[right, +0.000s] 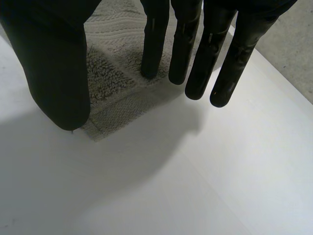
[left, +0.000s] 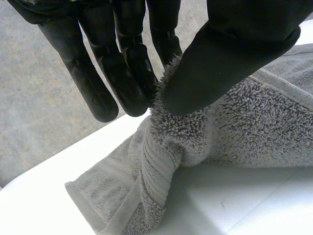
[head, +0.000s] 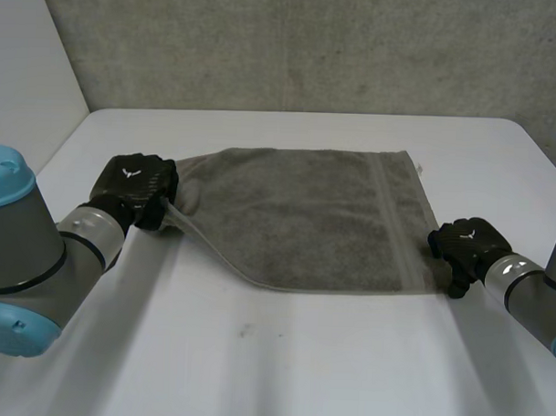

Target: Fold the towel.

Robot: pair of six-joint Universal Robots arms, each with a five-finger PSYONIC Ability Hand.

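**A:** Where does the towel point(head: 323, 219) lie?

**B:** Spread mostly flat on the white tabletop point(head: 282, 354), between the two arms. Its left end is gathered up and raised off the surface

**A:** And the hands?

**B:** The left robot hand point(head: 137, 187) pinches that bunched left corner, its thumb pressed against the fingers point(left: 132, 83) with pile caught between them. The right robot hand point(head: 464, 244) rests at the near right corner, fingers straight and thumb set apart, gripping nothing. Whether its tips touch the cloth, I cannot tell

**A:** How will it handle?

**B:** I judge it soft, limp and light. It is thick terry, so it will droop from any single hold and drag on the tabletop rather than glide. It should not slip from a firm pinch, and nothing in it can break

**A:** Where to take hold, then?

**B:** At the corners. On the right that means the flat woven band point(head: 392, 221), where the cloth looks thinner and a pinch can close fully. A hold in the middle would only make it sag into a heap
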